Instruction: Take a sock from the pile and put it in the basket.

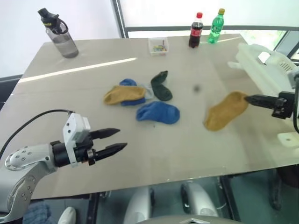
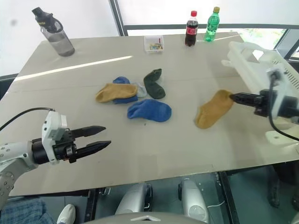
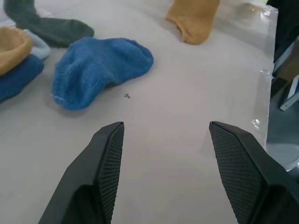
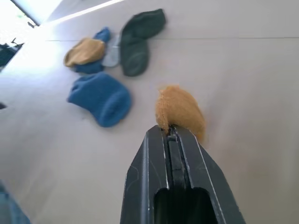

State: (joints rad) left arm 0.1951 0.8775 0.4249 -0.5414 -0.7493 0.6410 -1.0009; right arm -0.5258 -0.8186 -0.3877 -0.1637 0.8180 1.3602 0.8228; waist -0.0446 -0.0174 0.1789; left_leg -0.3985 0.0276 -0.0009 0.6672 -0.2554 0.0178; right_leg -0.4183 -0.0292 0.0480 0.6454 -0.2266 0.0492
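Right pincer (image 1: 246, 98) is clamped on a mustard sock (image 1: 226, 111) dangling beside the basket (image 1: 266, 70), left pincer (image 1: 119, 140) just hangs spread apart over the desk (image 1: 187, 149).

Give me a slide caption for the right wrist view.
Right gripper shut on a mustard sock, above the table.

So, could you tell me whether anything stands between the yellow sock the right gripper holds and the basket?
Nothing visible does. The right gripper holds the yellow sock lifted beside the basket, with bare table between them. The bottles stand farther back, off that path.
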